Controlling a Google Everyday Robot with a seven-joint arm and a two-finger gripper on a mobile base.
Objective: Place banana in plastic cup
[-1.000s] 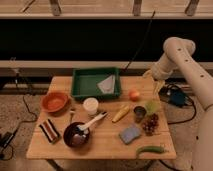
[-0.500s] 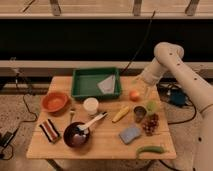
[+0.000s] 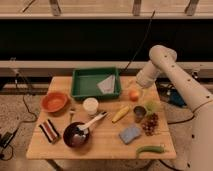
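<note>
The small yellow banana lies on the wooden table, right of the middle. Just to its right stands a dark cup, and behind that the pale lime-green plastic cup. My gripper hangs at the end of the white arm over the back right of the table, just above a round orange fruit. It is behind and a little right of the banana, apart from it. The gripper is open and holds nothing.
A green tray with a white cloth sits at the back. There is an orange bowl at the left, a white cup, a dark bowl with a spoon, a striped packet, a blue sponge, dark red fruit and a long green vegetable.
The arm has swung left and down from the table's right edge, bringing the gripper over the orange fruit. Nothing on the table has moved.
</note>
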